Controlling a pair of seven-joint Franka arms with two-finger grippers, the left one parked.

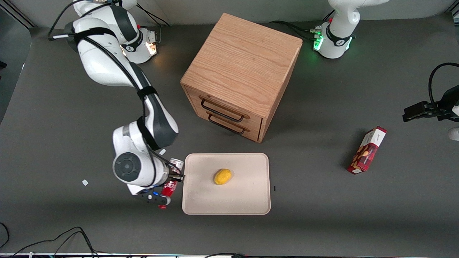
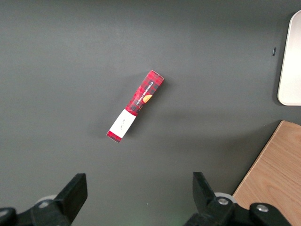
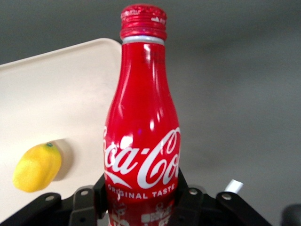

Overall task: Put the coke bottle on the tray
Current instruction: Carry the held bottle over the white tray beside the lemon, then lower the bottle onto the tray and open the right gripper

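My right gripper (image 1: 173,176) is shut on the coke bottle (image 1: 170,187), a slim red bottle with white Coca-Cola script. It holds the bottle just beside the beige tray's (image 1: 244,195) short edge, toward the working arm's end of the table. In the right wrist view the fingers (image 3: 100,188) clamp the bottle's (image 3: 141,141) lower body, and its red cap points away from the camera. Part of the tray (image 3: 56,94) shows beside and under the bottle. The bottle is held clear of the table.
A yellow lemon (image 1: 222,176) lies in the middle of the tray, also in the right wrist view (image 3: 36,167). A wooden drawer cabinet (image 1: 240,68) stands farther from the front camera than the tray. A red snack box (image 1: 367,149) lies toward the parked arm's end.
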